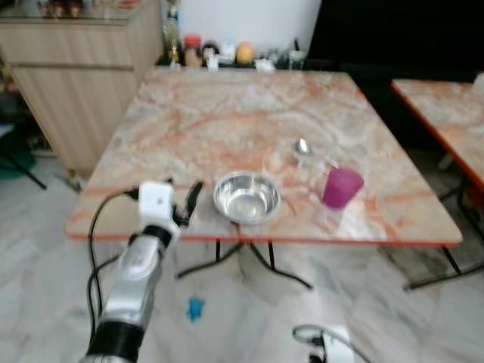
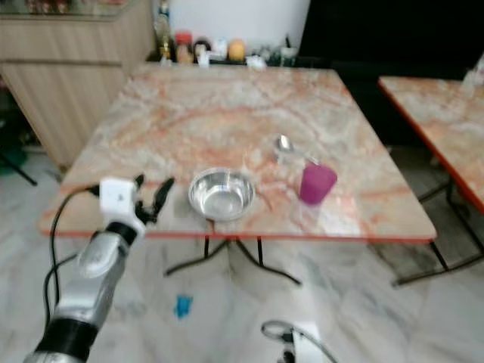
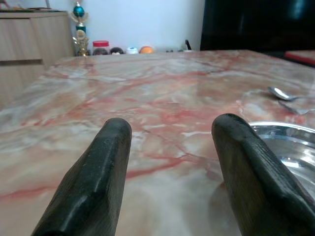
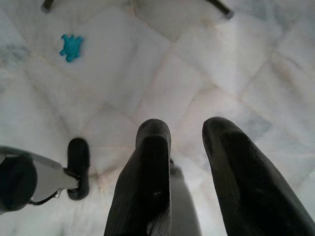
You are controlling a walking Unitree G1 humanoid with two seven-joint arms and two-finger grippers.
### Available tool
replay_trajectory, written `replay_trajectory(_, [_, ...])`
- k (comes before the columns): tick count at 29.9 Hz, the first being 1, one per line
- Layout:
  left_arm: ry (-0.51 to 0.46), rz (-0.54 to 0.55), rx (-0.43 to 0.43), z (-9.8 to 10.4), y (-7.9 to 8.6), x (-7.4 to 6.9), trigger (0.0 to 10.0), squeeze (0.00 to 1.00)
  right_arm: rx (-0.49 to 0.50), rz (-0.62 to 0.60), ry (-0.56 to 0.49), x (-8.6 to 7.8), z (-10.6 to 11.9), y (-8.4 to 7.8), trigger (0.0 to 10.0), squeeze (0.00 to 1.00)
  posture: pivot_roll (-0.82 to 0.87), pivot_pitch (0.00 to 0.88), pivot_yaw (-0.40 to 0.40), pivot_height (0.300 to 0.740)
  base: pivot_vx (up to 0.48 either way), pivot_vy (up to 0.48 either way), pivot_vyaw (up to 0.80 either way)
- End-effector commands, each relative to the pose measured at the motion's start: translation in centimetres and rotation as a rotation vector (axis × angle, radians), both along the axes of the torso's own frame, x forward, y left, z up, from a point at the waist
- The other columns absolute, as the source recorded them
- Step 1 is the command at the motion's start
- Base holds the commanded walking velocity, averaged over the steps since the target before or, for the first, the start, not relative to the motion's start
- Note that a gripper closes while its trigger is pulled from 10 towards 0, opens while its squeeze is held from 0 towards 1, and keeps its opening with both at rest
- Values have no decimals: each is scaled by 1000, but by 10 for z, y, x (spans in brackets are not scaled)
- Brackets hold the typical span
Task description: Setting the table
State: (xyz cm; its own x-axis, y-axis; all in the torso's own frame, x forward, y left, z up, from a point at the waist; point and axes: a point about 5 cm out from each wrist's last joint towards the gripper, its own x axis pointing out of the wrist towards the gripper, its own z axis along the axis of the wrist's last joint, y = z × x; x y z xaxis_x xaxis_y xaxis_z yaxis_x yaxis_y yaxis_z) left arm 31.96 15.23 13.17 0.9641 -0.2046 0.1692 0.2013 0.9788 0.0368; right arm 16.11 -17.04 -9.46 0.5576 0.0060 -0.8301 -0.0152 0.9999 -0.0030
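Cabinet: light wood cabinet (image 1: 72,83) at the far left, beside the table.
Left gripper: left gripper (image 1: 187,201) raised over the near left part of the table, just left of the bowl. Fingers (image 3: 93,187) spread apart with bare tabletop between them; nothing held. No contact with the bowl visible.
Table: square table (image 1: 227,113) with a pink-and-cream marbled top and an orange edge. Most of its surface is bare.
Floor item: small blue object (image 1: 196,308) on the pale tiled floor (image 4: 197,54), under the near edge of the table; same object at (image 4: 71,46) in the right wrist view. What it is cannot be told.
Bowl: shiny metal bowl (image 1: 246,197) upright near the front edge of the table, about mid-width. In the left wrist view its rim (image 3: 283,135) lies just beside one finger.
Back row: bottles and jars (image 1: 219,53) lined up along the far edge of the table against the wall; too blurred to identify singly.
Spoon: metal spoon (image 1: 306,149) lying flat, behind and right of the bowl, just behind the cup.
Cup: translucent purple cup (image 1: 341,187) upright, right of the bowl, near the front edge. Apart from the bowl.
Right gripper: right gripper (image 4: 189,137) hangs low, pointing at the floor. Fingers parted, holding nothing.
Second table: another table (image 1: 446,113) of the same marbled top at the far right, separated by a gap.
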Motion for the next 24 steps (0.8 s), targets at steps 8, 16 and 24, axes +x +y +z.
replay_trajectory(8, [-3,-20,-18,4,-10,2,10000,0,-23,-7,11,-3,0,-10,10000,0,137,0,-23,740,169,0,0])
replay_trajectory(16, [126,-2,-232,3,-5,6,10000,0,-25,-3,13,-3,0,-10,10000,0,139,0,-22,740,0,0,0])
replay_trajectory(24, [192,4,-295,6,-2,8,10000,1000,-30,7,18,-3,-1,-10,10000,0,141,0,-23,740,0,0,0])
